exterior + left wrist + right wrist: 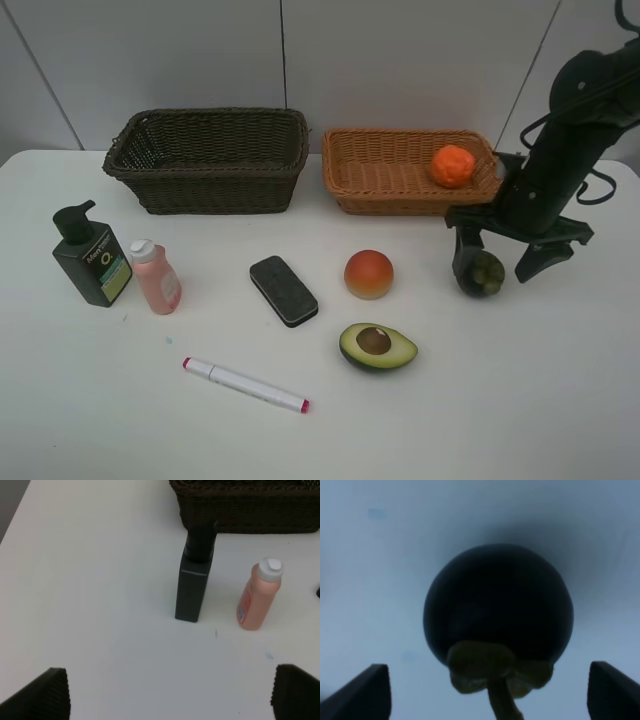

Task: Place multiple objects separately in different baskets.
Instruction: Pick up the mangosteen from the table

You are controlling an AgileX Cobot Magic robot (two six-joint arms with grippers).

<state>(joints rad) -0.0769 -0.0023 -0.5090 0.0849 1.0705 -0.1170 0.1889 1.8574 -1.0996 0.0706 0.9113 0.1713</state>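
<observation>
One dark mangosteen [484, 273] sits on the table [520, 400] just before the tan basket [390, 203], between our right gripper's [497, 268] open jaws. We judge it firm and round (probably slick), best clasped across its middle. The left gripper [172, 695] gapes too.

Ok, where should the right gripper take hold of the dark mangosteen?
Grip the mangosteen across its round middle, coming from above. The right gripper hangs open with a finger on each side, and the green calyx sits clear of both.

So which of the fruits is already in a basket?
The orange, lying in the tan basket. The peach, avocado and mangosteen all sit on the table.
</observation>
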